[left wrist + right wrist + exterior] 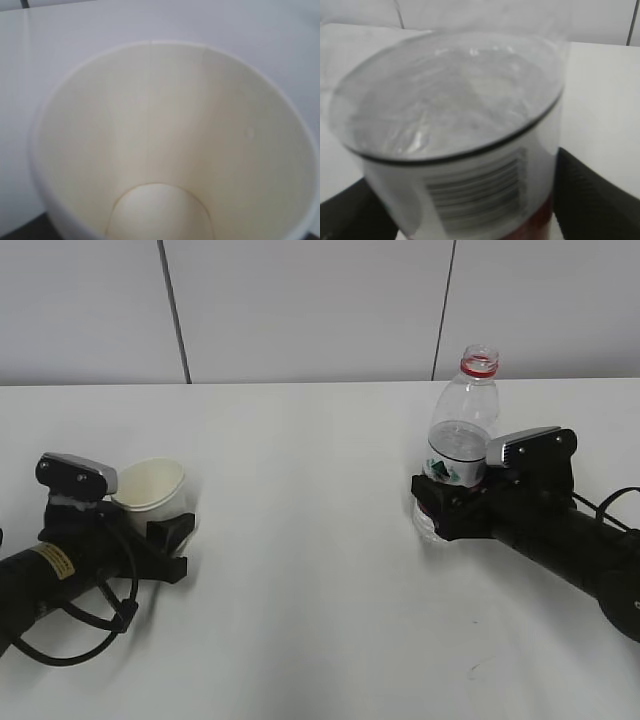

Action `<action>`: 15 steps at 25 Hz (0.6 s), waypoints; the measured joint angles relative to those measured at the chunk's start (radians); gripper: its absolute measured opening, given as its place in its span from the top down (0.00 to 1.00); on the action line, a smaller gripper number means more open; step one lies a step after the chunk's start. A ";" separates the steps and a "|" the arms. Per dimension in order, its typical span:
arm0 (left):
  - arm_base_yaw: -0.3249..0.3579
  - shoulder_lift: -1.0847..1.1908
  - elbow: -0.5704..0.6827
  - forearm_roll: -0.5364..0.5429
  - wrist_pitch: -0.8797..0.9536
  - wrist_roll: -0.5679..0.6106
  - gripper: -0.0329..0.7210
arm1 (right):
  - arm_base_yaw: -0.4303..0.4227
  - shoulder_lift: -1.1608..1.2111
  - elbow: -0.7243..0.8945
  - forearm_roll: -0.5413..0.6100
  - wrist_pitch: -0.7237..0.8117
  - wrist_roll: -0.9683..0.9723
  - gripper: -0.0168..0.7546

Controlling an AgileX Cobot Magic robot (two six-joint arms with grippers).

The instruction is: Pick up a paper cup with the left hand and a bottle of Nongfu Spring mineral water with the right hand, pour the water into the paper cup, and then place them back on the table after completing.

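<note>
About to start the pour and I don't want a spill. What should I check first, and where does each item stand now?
1. Bottle uncapped: ok, mouth open, red ring only.
2. Bottle holds water: ok, partly filled.
3. Right gripper jaws around the bottle: ok, low on the body; firmness cannot tell.
4. Paper cup between left gripper jaws: ok; firmness cannot tell.
5. Cup empty and open side up: ok.
6. Cup and bottle close enough to pour: not ok, far apart across the table.

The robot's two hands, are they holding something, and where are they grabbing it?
The left gripper holds the paper cup low on its sides. The right gripper holds the water bottle around its lower body, at the label.
</note>
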 joint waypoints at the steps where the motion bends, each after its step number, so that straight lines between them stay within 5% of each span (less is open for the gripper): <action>1: 0.000 0.000 0.000 0.015 0.000 0.000 0.44 | 0.000 0.000 0.000 -0.001 0.000 0.000 0.19; 7: 0.000 0.000 0.000 0.146 -0.001 -0.080 0.44 | 0.000 0.000 0.000 -0.002 0.000 0.000 0.35; 15: -0.037 -0.008 -0.014 0.279 0.008 -0.135 0.44 | 0.000 0.002 -0.001 -0.002 -0.002 0.000 0.38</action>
